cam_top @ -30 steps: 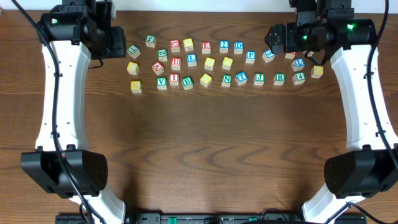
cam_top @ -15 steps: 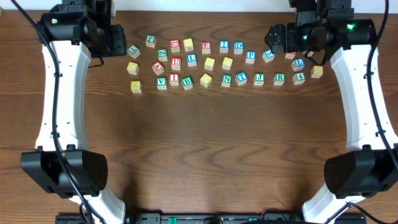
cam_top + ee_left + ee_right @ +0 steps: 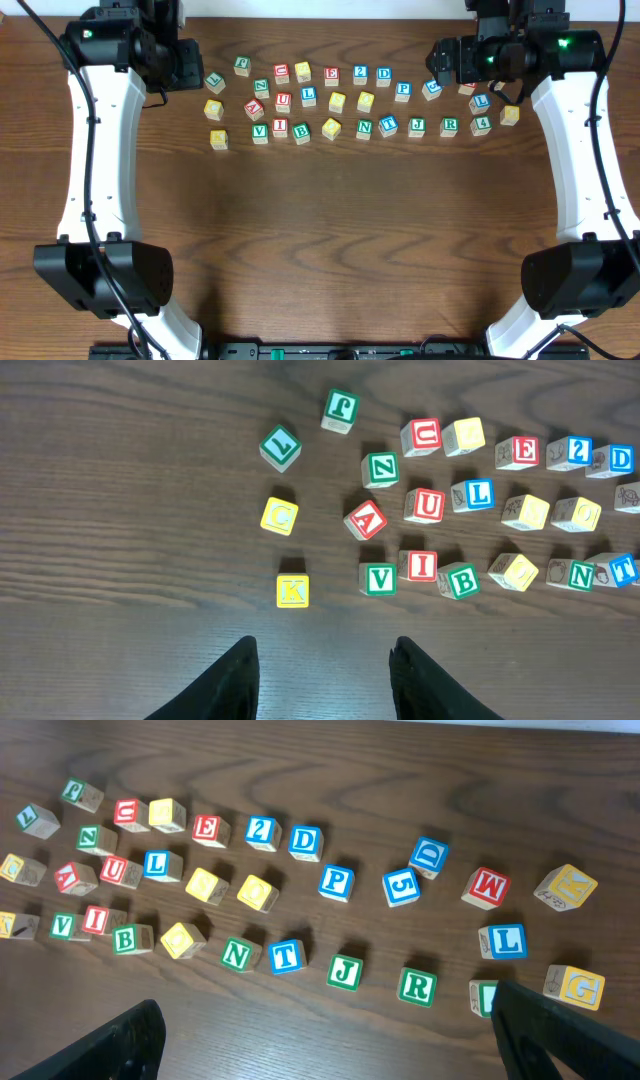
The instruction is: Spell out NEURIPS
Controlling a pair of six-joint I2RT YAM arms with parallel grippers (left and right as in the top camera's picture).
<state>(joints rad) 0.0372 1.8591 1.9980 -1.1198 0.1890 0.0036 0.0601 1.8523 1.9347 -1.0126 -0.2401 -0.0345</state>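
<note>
Nothing has moved since the earlier overhead views: arms and blocks lie as they did. The left tool point(image 3: 325, 680), fingers apart with nothing between them, hovers near the yellow K block point(image 3: 292, 590) at the left end of the spread. The right tool point(image 3: 330, 1040), fingers wide apart and empty, hangs over the right end.

The letter blocks point(image 3: 335, 100) sit in three loose rows along the far side of the table point(image 3: 330, 240); none is yet set out as a word. Needed letters in view: green N point(image 3: 237, 955), red E point(image 3: 206, 828), red U point(image 3: 117, 870), green R point(image 3: 417, 986), red I point(image 3: 95, 919), blue P point(image 3: 337, 882).

Likely hazards:
- Neighbours stand just beside one another, so a descending finger may nudge or tip an adjacent block.
- The green block point(image 3: 380, 468) reads as N or Z depending on orientation.
- The blue block point(image 3: 400, 886) may be a 5 rather than an S, and a wrong pick would misspell the word.

The table is dark wood grain, mildly glossy, with broad bare space on the near side. Of the room, only a pale strip point(image 3: 330, 8) beyond the far edge shows.
</note>
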